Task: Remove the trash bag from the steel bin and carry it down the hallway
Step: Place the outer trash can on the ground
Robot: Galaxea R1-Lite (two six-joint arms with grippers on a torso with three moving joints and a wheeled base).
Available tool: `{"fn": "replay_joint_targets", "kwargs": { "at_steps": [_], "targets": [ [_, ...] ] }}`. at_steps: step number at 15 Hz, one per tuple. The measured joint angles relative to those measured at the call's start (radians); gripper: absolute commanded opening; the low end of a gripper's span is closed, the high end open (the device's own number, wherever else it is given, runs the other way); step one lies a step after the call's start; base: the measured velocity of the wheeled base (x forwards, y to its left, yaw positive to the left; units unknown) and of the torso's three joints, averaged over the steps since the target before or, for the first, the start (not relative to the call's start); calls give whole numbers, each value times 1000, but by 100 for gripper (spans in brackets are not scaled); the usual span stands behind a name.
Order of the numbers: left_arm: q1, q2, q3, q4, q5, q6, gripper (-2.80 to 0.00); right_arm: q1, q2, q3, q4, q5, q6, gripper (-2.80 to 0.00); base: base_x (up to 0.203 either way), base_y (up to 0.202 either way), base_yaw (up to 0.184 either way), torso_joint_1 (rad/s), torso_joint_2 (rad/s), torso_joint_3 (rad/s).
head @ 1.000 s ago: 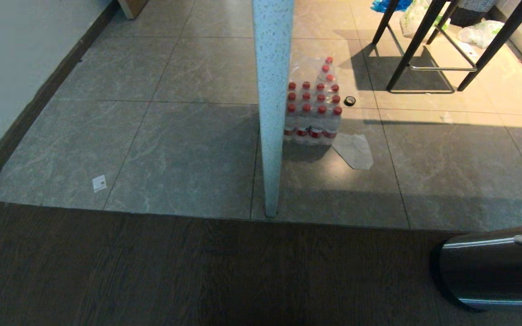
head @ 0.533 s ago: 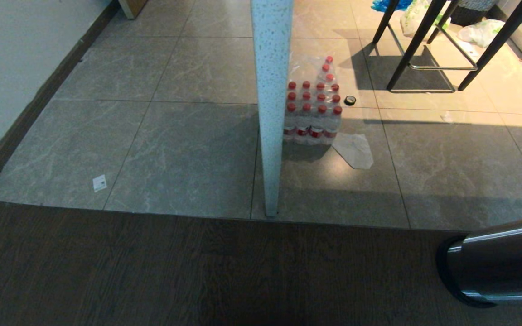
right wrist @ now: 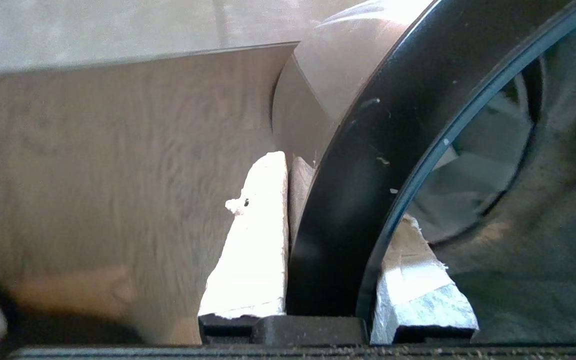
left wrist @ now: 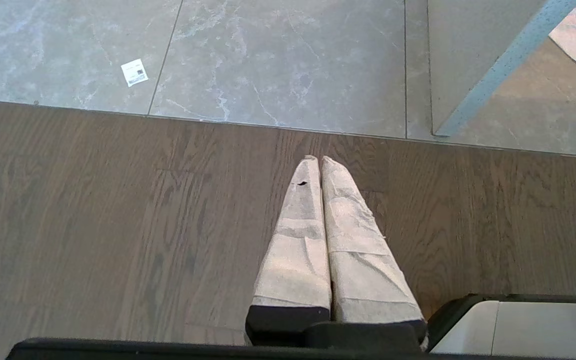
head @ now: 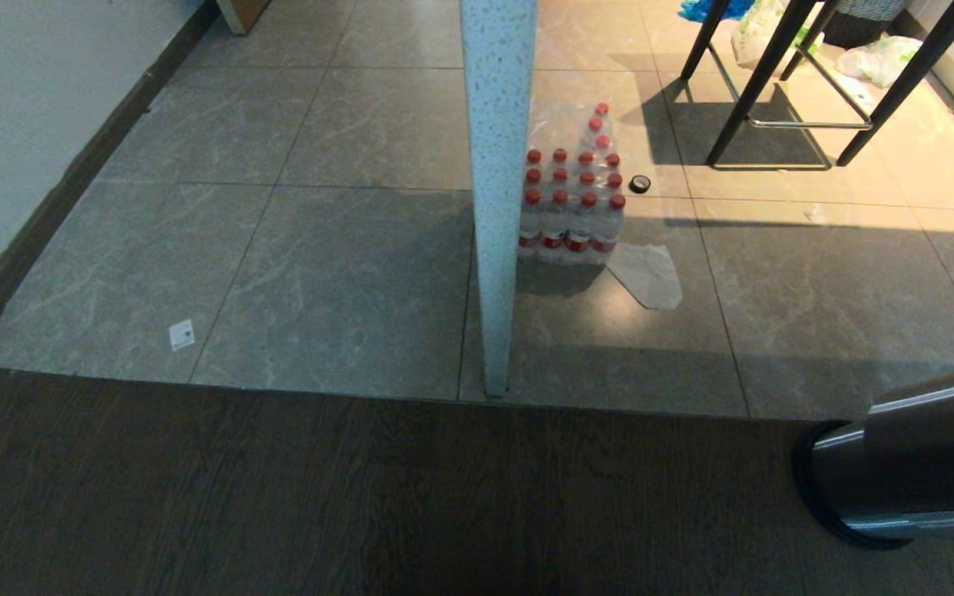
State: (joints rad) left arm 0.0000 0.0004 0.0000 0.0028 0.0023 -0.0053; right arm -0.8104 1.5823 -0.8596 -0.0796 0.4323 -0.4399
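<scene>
One steel bin (head: 912, 463) stands upright on the dark wood floor (head: 361, 497) at the lower right. The right gripper (right wrist: 338, 220) pinches its black rim ring between both fingers. The left gripper (left wrist: 318, 165) hangs over the wood, fingers pressed together, holding nothing. One speckled post (head: 498, 190) stands ahead, one pack of red-capped bottles (head: 572, 199) just behind it. Tile floor (head: 278, 248) left of the post lies open.

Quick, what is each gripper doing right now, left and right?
Left gripper: shut, holding nothing, hanging over the wood floor.
Right gripper: shut on the black rim of the steel bin, which stands upright.
</scene>
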Motion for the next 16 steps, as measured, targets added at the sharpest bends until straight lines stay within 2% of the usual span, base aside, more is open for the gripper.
{"fn": "replay_joint_targets", "kwargs": {
  "at_steps": [5,8,13,16],
  "targets": [
    [0,0,0,0,0,0,-280,-31,-214,-15,205,82,-164,-280,0,0,0,0,0,0],
    [0,0,0,0,0,0,-280,-69,-300,-58,359,104,-239,-280,0,0,0,0,0,0],
    [0,0,0,0,0,0,-280,-89,-400,-155,498,119,-261,-280,0,0,0,0,0,0],
    [0,0,0,0,0,0,-280,-79,-454,-199,629,206,-251,-280,0,0,0,0,0,0]
  ]
}}
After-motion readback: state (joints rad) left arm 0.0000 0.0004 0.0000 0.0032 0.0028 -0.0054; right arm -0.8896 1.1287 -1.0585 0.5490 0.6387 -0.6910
